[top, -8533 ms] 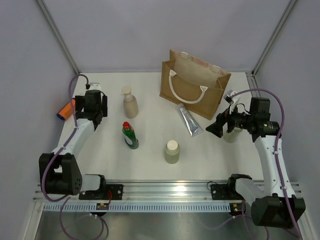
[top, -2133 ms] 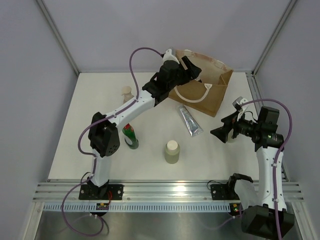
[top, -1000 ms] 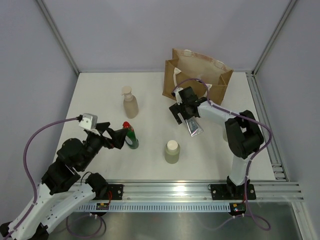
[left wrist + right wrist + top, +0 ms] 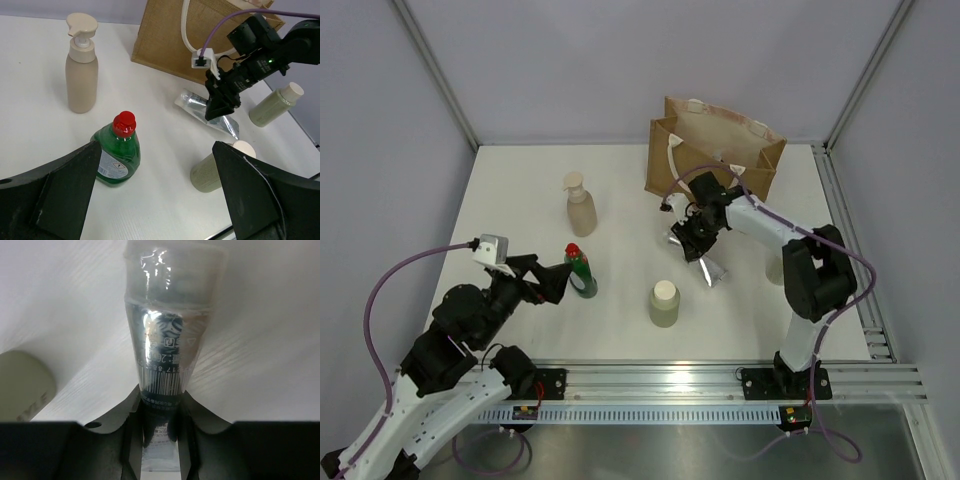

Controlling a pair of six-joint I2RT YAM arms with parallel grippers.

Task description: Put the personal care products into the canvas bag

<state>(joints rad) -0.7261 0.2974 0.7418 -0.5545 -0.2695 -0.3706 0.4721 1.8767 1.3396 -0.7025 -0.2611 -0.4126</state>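
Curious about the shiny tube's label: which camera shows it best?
Right wrist: the silver tube fills the frame, barcode visible, pinched in the right gripper. Top and left wrist show it small, partly behind that gripper.

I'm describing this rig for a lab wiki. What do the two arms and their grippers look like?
Both the left arm and the right arm have white links joined by black joints. The left gripper and right gripper are matte black, each with two wedge-shaped fingers. A purple cable loops to each wrist, and the left wrist carries a small grey camera box.
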